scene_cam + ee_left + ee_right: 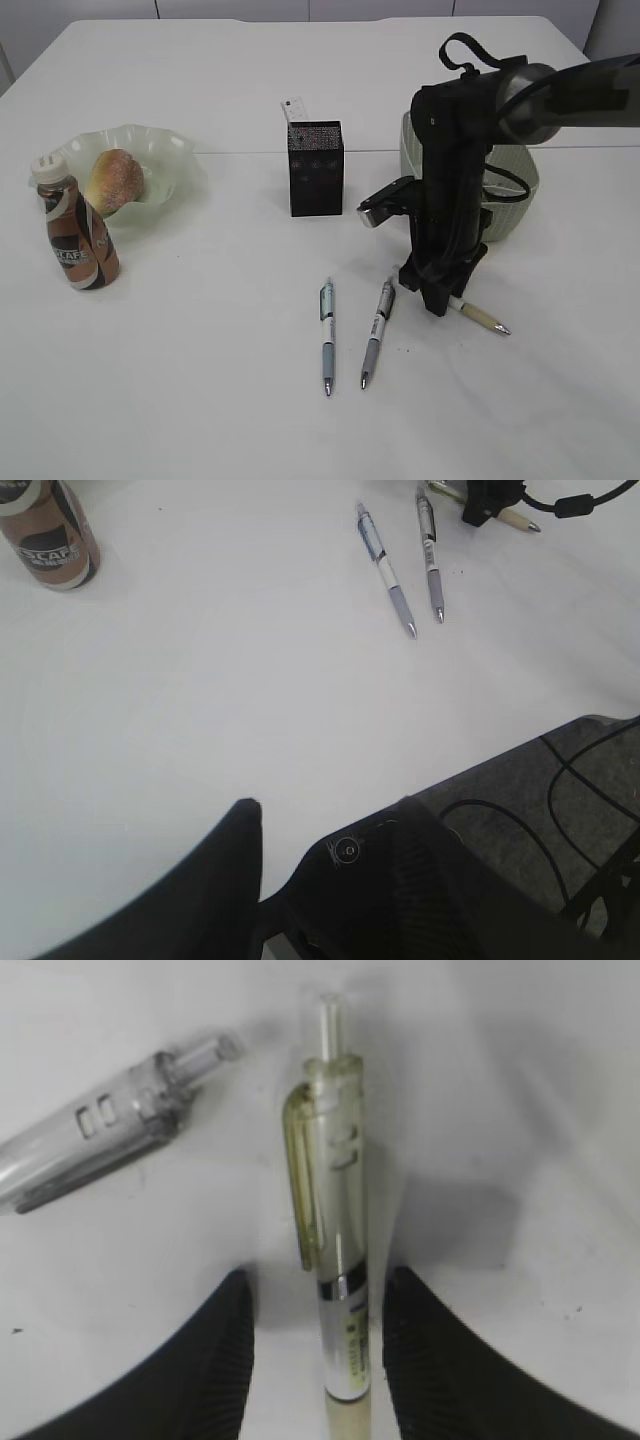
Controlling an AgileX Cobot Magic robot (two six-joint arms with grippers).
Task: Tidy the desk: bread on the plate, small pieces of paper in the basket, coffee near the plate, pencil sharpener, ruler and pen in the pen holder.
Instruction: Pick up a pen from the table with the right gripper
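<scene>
exterior: the right gripper (pixel 441 297) stands over a beige-barrelled pen (pixel 481 317) lying on the white table (pixel 200 380). left wrist: the left gripper (pixel 330 865) idles, spread apart. right wrist: open fingers (pixel 215 1360) straddle the pen without touching; closing off-centre could roll it away.

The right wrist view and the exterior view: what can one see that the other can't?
Only the right wrist view shows the right tool's two fingers open on either side of the beige pen, with gaps both sides.

Only the exterior view shows the bread on the plate, the coffee bottle, the pen holder, the basket and a blue pen.

Both show the beige pen and the grey pen beside it.
</scene>
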